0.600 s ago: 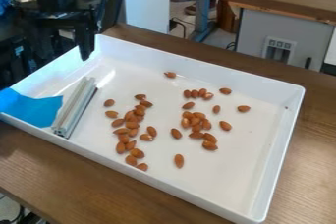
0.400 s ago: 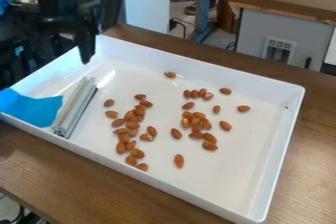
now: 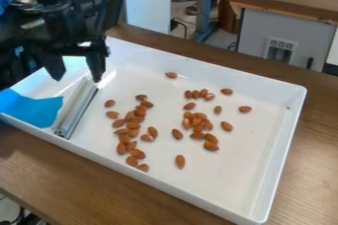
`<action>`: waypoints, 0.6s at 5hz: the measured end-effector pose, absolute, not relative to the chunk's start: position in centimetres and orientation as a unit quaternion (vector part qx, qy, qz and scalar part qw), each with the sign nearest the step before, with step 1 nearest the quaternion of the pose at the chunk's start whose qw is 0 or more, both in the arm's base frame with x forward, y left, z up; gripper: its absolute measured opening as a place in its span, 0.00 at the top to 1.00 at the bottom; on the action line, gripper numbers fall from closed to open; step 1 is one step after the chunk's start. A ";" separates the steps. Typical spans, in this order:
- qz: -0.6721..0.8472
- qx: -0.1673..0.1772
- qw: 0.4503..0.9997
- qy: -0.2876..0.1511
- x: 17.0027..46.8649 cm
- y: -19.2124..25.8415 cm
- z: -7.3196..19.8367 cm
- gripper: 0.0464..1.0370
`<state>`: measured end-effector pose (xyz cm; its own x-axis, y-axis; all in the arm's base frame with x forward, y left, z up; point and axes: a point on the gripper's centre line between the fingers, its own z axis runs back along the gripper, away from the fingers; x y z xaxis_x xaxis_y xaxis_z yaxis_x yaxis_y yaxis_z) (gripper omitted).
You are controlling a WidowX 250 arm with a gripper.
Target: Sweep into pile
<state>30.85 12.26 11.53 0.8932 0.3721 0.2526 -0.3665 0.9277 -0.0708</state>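
You're likely at tool pickup: lower your empty, spread-fingered gripper [image 3: 77,79] around the metal bar [image 3: 76,106] (almonds [image 3: 210,146] lie scattered).

Tray [image 3: 244,169] on counter [image 3: 39,169]. Inside tray: bar [image 3: 77,105] near left end, almonds [image 3: 210,146] across middle in two loose groups, left and right, plus strays. Sheet [image 3: 33,109] at tray's front-left corner.
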 end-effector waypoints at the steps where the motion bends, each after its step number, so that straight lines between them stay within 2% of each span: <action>1: 0.178 -0.008 0.974 -0.139 31.6 12.6 10.2 0.04; 3: 0.175 -0.023 0.977 -0.118 31.0 13.3 8.9 0.04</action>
<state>31.01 13.34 8.94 0.9111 0.3475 0.2219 -0.3367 0.9377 -0.0861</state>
